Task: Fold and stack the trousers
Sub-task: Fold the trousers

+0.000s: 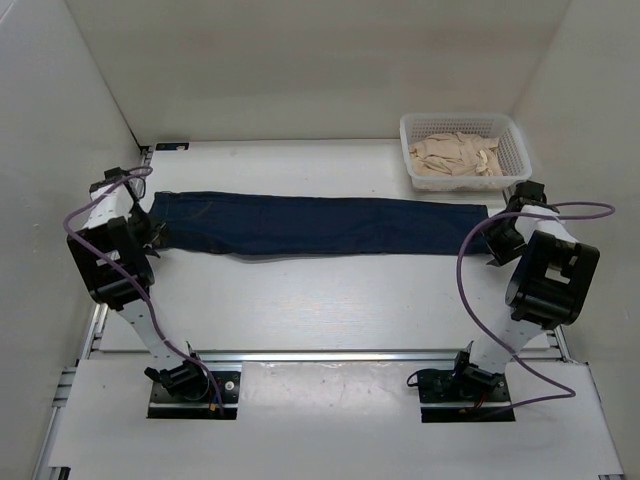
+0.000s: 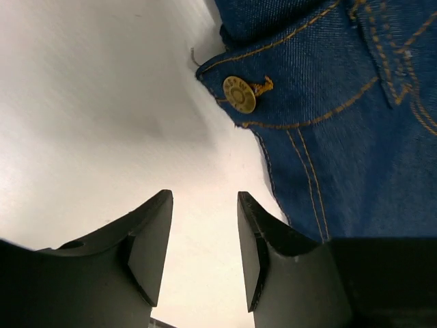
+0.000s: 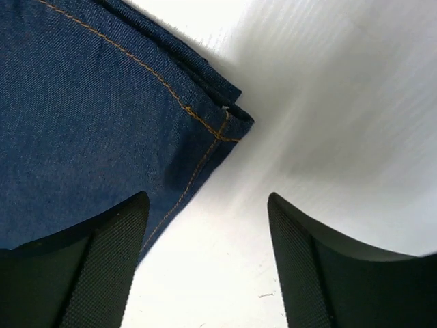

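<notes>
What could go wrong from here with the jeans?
The left hand is open over bare table beside the waistband; closing there may miss the jeans.
The right hand, open, reaches only the hem corner and may catch one layer.
The basket stands near that end; a swing might bump it.

On the table [image 1: 330, 290], across the middle: trousers [image 1: 320, 225], flat in one long strip from left to right. Waist end on the left, leg ends on the right. Just beside the waist end, near its button [image 2: 240, 94]: left gripper [image 2: 205, 205], over bare table. At the corner of the leg ends: right gripper [image 3: 208, 205], one finger over the trousers, the other over bare table. Just behind the leg ends, in the far right corner: basket [image 1: 460, 118], with rags [image 1: 455, 155] inside.
</notes>
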Controlling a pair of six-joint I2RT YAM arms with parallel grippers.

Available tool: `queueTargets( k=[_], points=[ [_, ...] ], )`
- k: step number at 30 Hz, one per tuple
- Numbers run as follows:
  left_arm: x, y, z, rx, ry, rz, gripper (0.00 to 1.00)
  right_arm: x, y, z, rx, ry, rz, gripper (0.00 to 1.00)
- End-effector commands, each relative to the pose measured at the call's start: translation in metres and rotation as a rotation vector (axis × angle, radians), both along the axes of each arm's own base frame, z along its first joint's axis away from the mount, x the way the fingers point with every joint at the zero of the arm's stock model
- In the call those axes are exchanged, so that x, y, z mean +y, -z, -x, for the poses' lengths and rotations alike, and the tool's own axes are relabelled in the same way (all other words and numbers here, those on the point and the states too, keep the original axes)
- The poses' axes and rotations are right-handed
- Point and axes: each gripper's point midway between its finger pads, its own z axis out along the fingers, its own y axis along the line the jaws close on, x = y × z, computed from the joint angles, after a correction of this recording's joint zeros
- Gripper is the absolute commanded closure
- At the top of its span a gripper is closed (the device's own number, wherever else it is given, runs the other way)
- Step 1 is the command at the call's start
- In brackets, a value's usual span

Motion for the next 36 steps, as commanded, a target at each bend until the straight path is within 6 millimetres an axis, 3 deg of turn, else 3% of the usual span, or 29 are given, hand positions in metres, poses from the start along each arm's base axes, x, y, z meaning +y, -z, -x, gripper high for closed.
queueTargets(
  k=[1, 7, 11, 12, 14, 17, 19, 22, 23, 24, 27, 31, 33, 34, 36],
  points=[
    [-0.007, 0.014, -0.004, -0.004, 0.018, 0.056, 0.46, 0.002, 0.004, -0.013, -0.036, -0.005, -0.031, 0.26],
    [-0.006, 0.031, -0.025, 0.000, 0.007, 0.083, 0.43, 0.005, 0.020, -0.025, -0.040, 0.004, -0.073, 0.32],
    [-0.002, 0.036, -0.036, -0.008, -0.014, 0.083, 0.39, 0.007, 0.031, -0.041, -0.042, 0.006, -0.081, 0.41],
    [-0.002, 0.037, -0.038, -0.008, -0.014, 0.083, 0.39, 0.008, 0.033, -0.045, -0.037, 0.000, -0.073, 0.45],
    [0.000, 0.038, -0.044, -0.017, -0.032, 0.083, 0.39, 0.005, 0.038, -0.055, -0.036, 0.000, -0.074, 0.66],
    [0.004, 0.040, -0.045, -0.009, -0.055, 0.065, 0.53, 0.005, 0.043, -0.057, -0.028, 0.009, -0.079, 0.91],
    [0.006, 0.038, -0.042, -0.007, -0.057, 0.051, 0.47, 0.004, 0.044, -0.055, -0.017, 0.013, -0.074, 1.00],
    [0.007, 0.031, -0.041, -0.032, -0.067, 0.033, 0.39, 0.002, 0.044, -0.054, -0.014, 0.016, -0.064, 1.00],
    [0.004, 0.030, -0.042, -0.044, -0.064, 0.044, 0.27, 0.003, 0.042, -0.052, -0.015, 0.016, -0.064, 1.00],
    [0.004, 0.029, -0.040, -0.044, -0.064, 0.045, 0.23, 0.003, 0.042, -0.052, -0.015, 0.016, -0.064, 1.00],
    [0.003, 0.024, -0.051, -0.087, -0.058, 0.054, 0.18, 0.003, 0.041, -0.050, -0.016, 0.008, -0.060, 1.00],
    [0.010, 0.024, -0.062, -0.110, -0.055, 0.057, 0.17, 0.003, 0.041, -0.049, -0.015, -0.001, -0.057, 1.00],
    [0.010, 0.019, -0.062, -0.123, -0.054, 0.052, 0.25, 0.004, 0.042, -0.047, -0.006, -0.001, -0.060, 1.00],
    [0.010, 0.013, -0.061, -0.133, -0.054, 0.048, 0.35, 0.003, 0.042, -0.044, 0.006, -0.006, -0.052, 1.00],
    [0.005, -0.004, -0.050, -0.158, -0.052, 0.038, 0.40, 0.002, 0.039, -0.045, -0.003, -0.006, -0.049, 1.00]
  ],
)
